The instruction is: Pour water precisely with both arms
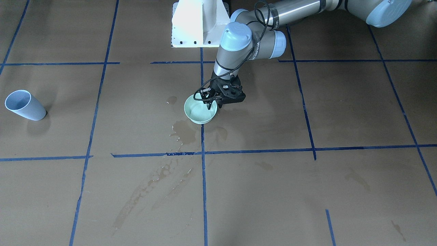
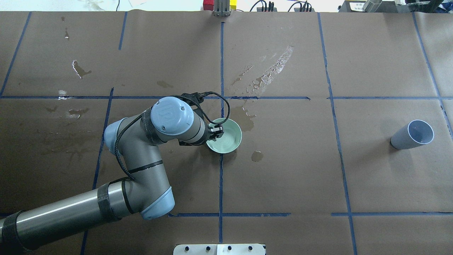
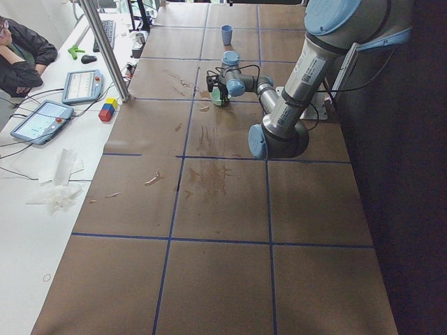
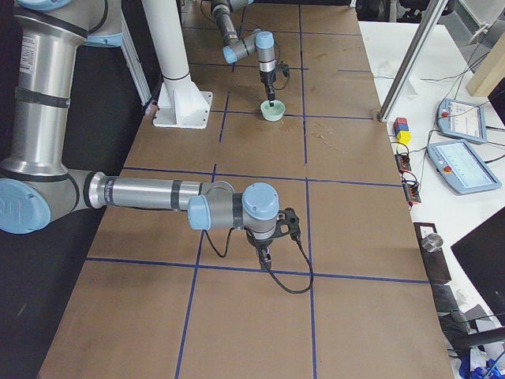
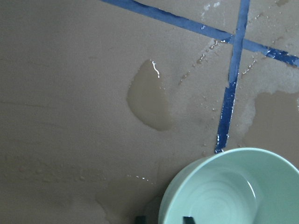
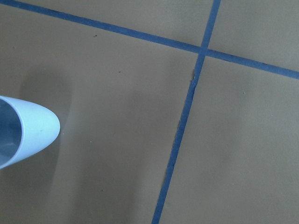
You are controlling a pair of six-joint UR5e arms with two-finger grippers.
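A pale green bowl (image 1: 199, 112) stands on the brown board near the middle, also in the overhead view (image 2: 228, 140). The left wrist view shows the bowl (image 5: 224, 186) with a faint glinting line inside, which looks like a shallow pool of water (image 5: 250, 186). My left gripper (image 1: 213, 105) points down at the bowl's near rim, one fingertip (image 5: 187, 219) inside and one outside. It looks open, with gaps on both sides of the rim. My right gripper (image 4: 265, 254) shows only in the exterior right view, well above the board, and I cannot tell its state. A light blue cup (image 2: 412, 135) stands upright far to my right.
Wet patches and streaks (image 2: 269, 72) lie on the board beyond and beside the bowl, one puddle (image 5: 149, 100) close to it. Blue tape lines cross the board. The white pedestal (image 1: 199, 24) stands behind the bowl. The cup's rim (image 6: 28, 133) shows in the right wrist view.
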